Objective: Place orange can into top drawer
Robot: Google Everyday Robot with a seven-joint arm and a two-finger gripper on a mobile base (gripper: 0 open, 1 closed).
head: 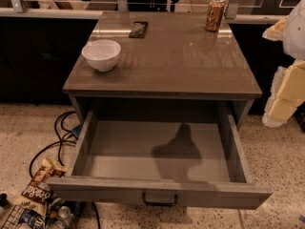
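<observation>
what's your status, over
Gripper at right edge, off the can. Can upright, table back right. Drawer open, nothing inside. Bowl front left, out of path.

gripper (285,97) at right edge of view, mid height, partly cut off by frame. built of blocky segments: pale yellow-cream flat faces, whitish rough-looking borders. 2 main blocks visible, larger upper one, smaller lower one, with white rounded lip at bottom. above it, arm shell (298,25): smooth, rounded, plain white, greyish where shaded. tan-cream wedge (275,31) juts from shell's left side, paler along its rim.
</observation>
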